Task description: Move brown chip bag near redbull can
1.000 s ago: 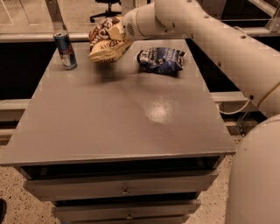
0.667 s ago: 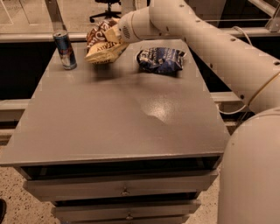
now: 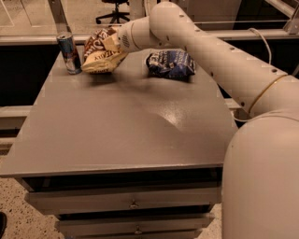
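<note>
The brown chip bag (image 3: 99, 52), brown with yellow edges, hangs tilted just above the far left of the grey table (image 3: 126, 126). My gripper (image 3: 110, 43) is shut on its upper right side, at the end of the white arm reaching in from the right. The redbull can (image 3: 68, 52), slim, blue and silver, stands upright at the table's far left corner, just left of the bag with a small gap between them.
A dark blue chip bag (image 3: 170, 64) lies at the far middle of the table, right of the gripper. My white arm (image 3: 219, 70) crosses the table's right side. Drawers sit below the table's front edge. An office chair (image 3: 114, 9) stands beyond.
My gripper has carried the brown chip bag a little to the left and lower, closer to the redbull can. The can and blue bag have not moved.
</note>
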